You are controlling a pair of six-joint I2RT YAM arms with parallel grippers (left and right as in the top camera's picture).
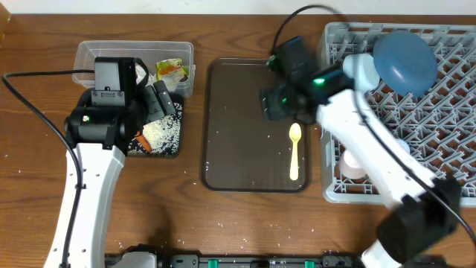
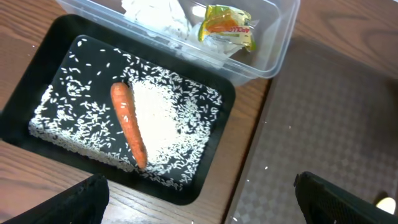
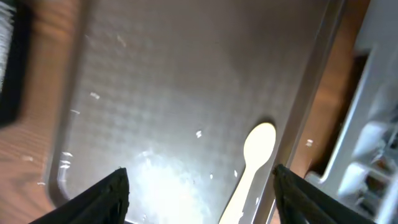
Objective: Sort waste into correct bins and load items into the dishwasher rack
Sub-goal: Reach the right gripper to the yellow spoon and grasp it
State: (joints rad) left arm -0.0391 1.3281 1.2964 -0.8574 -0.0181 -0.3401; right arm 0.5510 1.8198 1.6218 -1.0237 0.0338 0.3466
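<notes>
A pale yellow spoon point(image 1: 295, 152) lies on the dark brown serving tray point(image 1: 238, 149). My right gripper point(image 1: 277, 103) hovers over the tray, open and empty. In the right wrist view point(image 3: 202, 199) the spoon's bowl point(image 3: 258, 146) sits just inside its right finger. My left gripper point(image 1: 160, 104) is open and empty point(image 2: 199, 208) above the black tray point(image 2: 37, 68), which holds an orange carrot point(image 2: 127, 124) and spread rice point(image 2: 158, 115). The clear tub point(image 2: 273, 43) holds white napkins point(image 2: 155, 15) and a green-yellow wrapper point(image 2: 227, 25). A dark-blue bowl point(image 1: 405, 61) rests in the grey rack point(image 1: 446, 112).
A pink cup point(image 1: 353, 165) sits in the rack's near left corner, partly behind my right arm. A few rice grains lie on the serving tray and on the wooden table near its front edge. The rack's wall point(image 3: 373, 124) stands close to the tray's right rim.
</notes>
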